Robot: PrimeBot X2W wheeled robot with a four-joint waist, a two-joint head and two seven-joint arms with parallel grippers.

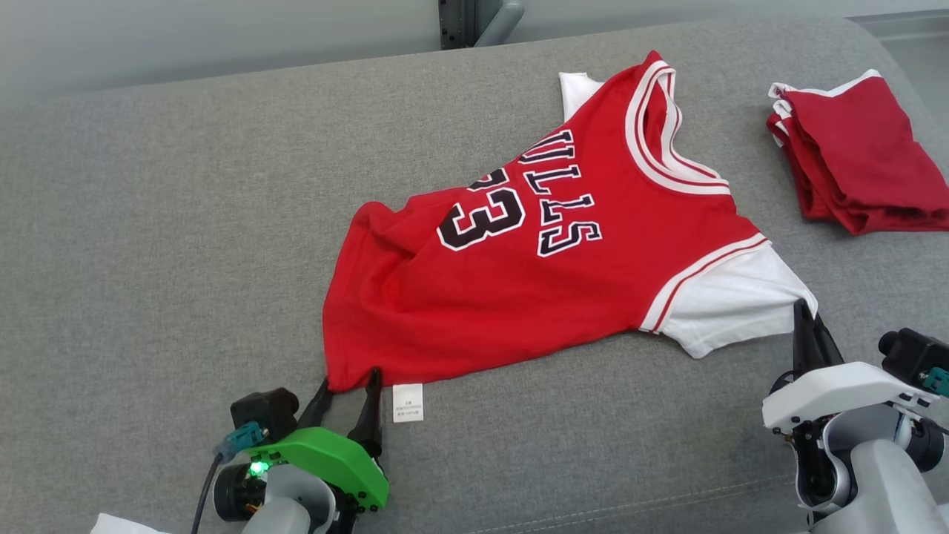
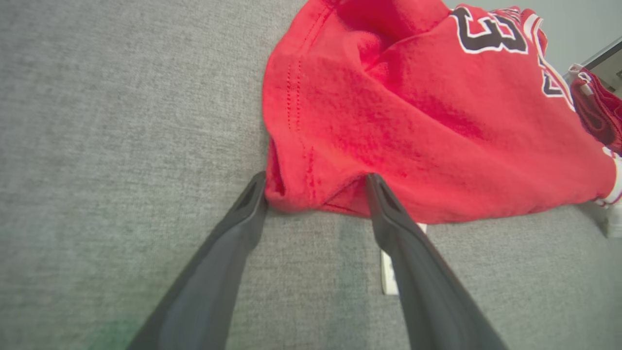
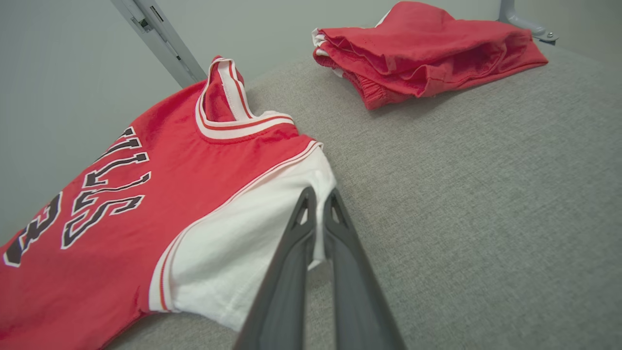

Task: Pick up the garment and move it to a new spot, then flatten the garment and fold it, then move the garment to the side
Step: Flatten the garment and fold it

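- The jersey [image 1: 534, 252] lies face up on the grey cushion [image 1: 148, 222], with some rumpling towards the hem.
- Its long axis runs from the hem corner, right at the left gripper [image 1: 347, 393], away to the collar, ahead and to the left of the right gripper [image 1: 808, 319].
- Left gripper: the jaws are spread wide and hold nothing. The red hem corner sits between the fingertips; in the left wrist view the cloth seems to touch both.
- Right gripper: the fingers are pressed together, and the edge of the white sleeve [image 3: 252, 233] looks pinched between them.
- Key relation: the jersey's near edge spans from one gripper to the other, so each arm sits at its own end.
- Judgement: the left gripper needs no reach, only a close on the corner. A pull apart along that edge should then flatten the cloth.
- A white label [image 1: 408, 403] lies just to the right of the left gripper, near enough to get caught in the grip.
- The folded red clothes [image 1: 852, 156] sit well ahead of the right gripper, apart from the jersey.
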